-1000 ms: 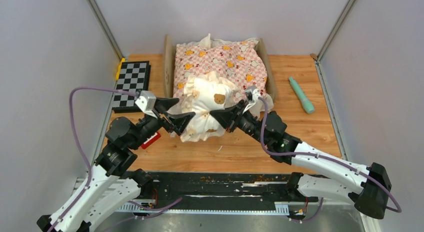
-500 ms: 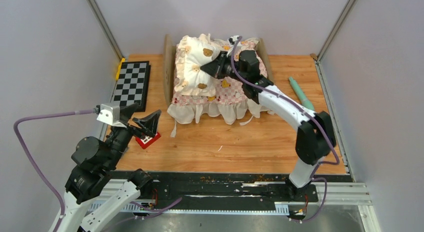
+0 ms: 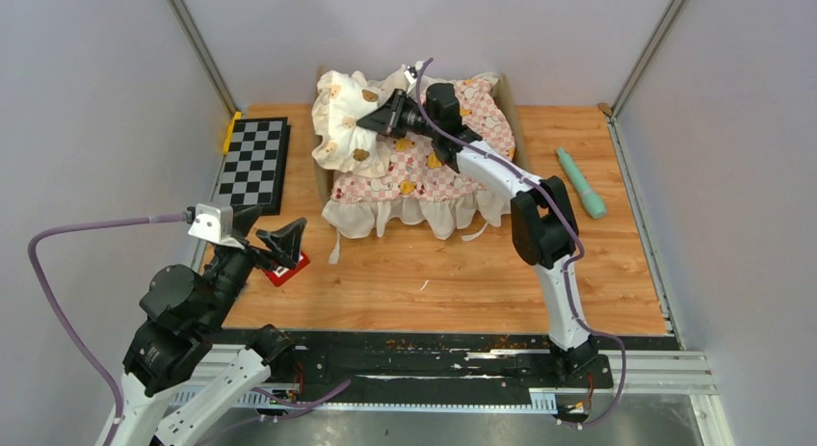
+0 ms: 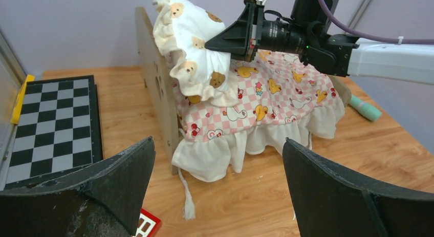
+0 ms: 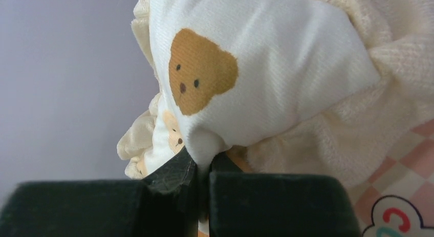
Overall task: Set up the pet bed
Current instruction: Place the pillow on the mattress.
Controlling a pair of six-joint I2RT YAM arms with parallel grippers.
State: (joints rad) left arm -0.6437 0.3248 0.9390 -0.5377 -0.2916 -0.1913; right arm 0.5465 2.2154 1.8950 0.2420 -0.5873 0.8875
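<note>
Pillow (image 3: 342, 118) pinched by a fold of its white cloth in closed right gripper (image 3: 366, 124), poised at pet bed (image 4: 153, 68) headboard for seating; left gripper (image 3: 265, 232) gaping, empty, aside.

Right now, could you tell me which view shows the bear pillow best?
The left wrist view: the pillow shows nearly whole, up close. The top view shows it smaller; the right wrist view only a pinched corner.

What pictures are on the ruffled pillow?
Brown bear faces on the small cream ruffled pillow; right wrist view.
</note>
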